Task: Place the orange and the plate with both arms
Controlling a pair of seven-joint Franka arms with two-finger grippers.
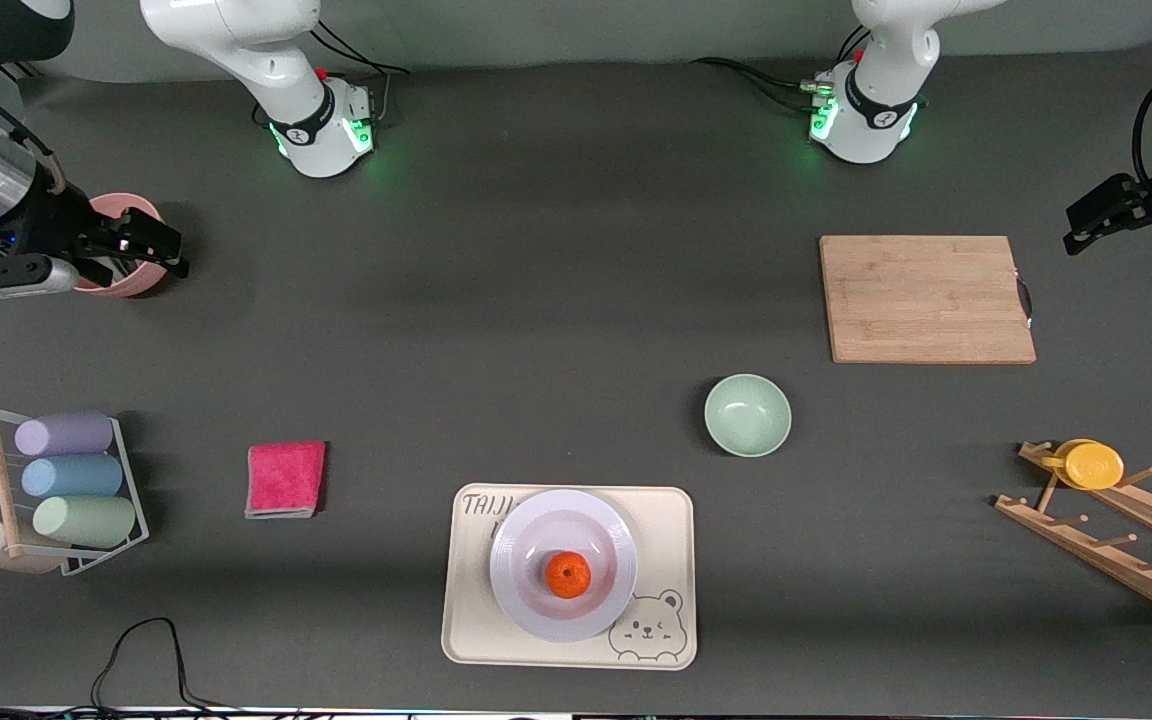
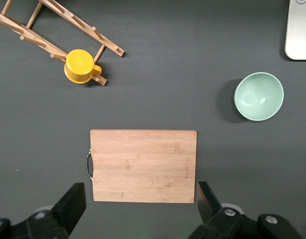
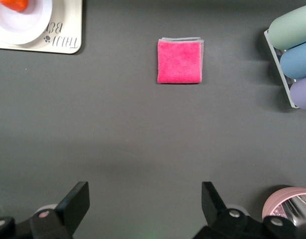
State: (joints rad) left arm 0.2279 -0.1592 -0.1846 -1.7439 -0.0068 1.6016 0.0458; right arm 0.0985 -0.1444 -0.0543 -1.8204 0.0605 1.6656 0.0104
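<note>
The small orange (image 1: 568, 575) lies in the middle of the white plate (image 1: 604, 520). The plate rests on the beige bear tray (image 1: 666, 540) near the table's front-camera edge. The orange (image 3: 14, 4) and the plate (image 3: 28, 25) also show at the edge of the right wrist view. My right gripper (image 1: 179, 255) is open and empty, up over the pink cup (image 1: 126, 285) at the right arm's end; its open jaws show in its wrist view (image 3: 145, 201). My left gripper (image 1: 1076, 228) is open and empty, up beside the cutting board at the left arm's end, and shows in its wrist view (image 2: 141, 201).
A wooden cutting board (image 1: 926, 298) lies near the left arm's base, with a pale green bowl (image 1: 747, 414) nearer the camera. A yellow mug (image 1: 1091, 464) hangs on a wooden rack (image 1: 1116, 550). A pink cloth (image 1: 285, 478) and a rack of pastel cups (image 1: 76, 478) are toward the right arm's end.
</note>
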